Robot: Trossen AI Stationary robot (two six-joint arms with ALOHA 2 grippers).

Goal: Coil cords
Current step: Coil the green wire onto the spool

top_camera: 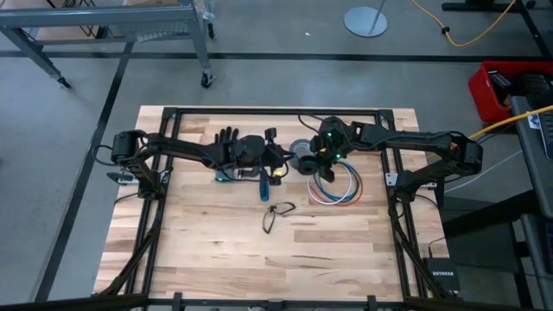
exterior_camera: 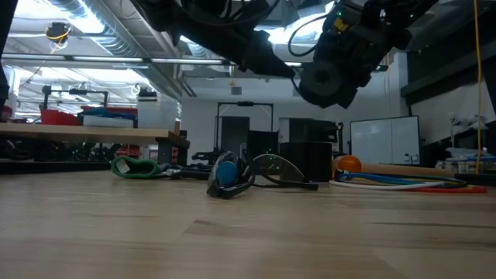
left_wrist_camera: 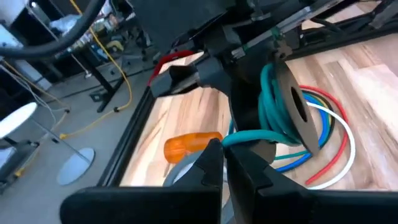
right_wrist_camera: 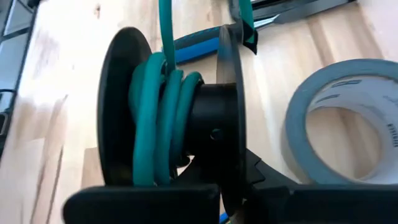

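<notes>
A black spool point(right_wrist_camera: 211, 106) wound with teal cord point(right_wrist_camera: 155, 118) hangs above the table's far middle in my right gripper point(top_camera: 326, 157); it also shows in the low view point(exterior_camera: 332, 74). My left gripper point(left_wrist_camera: 225, 148) comes from the left and is shut on the teal cord's free stretch beside the spool. The loose ring of white, blue and red cords point(top_camera: 338, 187) lies flat on the table under the spool, untouched; it also shows in the left wrist view point(left_wrist_camera: 329, 134). My left gripper pinches the teal cord's free stretch point(left_wrist_camera: 245, 137) between its two fingertips, close to the spool's flange point(left_wrist_camera: 298, 106). The fingers lie across the cord. The cord runs on from the pinch to the windings, clear of the table. My right gripper holds the black spool from its right side, lifted clear of the table with its axle about level. The fingers point(right_wrist_camera: 273, 193) stand at the spool's lower part. The spool's flange point(right_wrist_camera: 227, 93) and the gripper body hide the place of contact.
A grey tape roll point(top_camera: 302, 156) lies just left of the spool, also in the right wrist view point(right_wrist_camera: 342, 118). A blue-handled tool point(top_camera: 263, 186), an orange-handled one point(left_wrist_camera: 189, 144) and a pair of black-framed glasses lie near the middle. A green bundle point(exterior_camera: 136, 167) lies at the left.
</notes>
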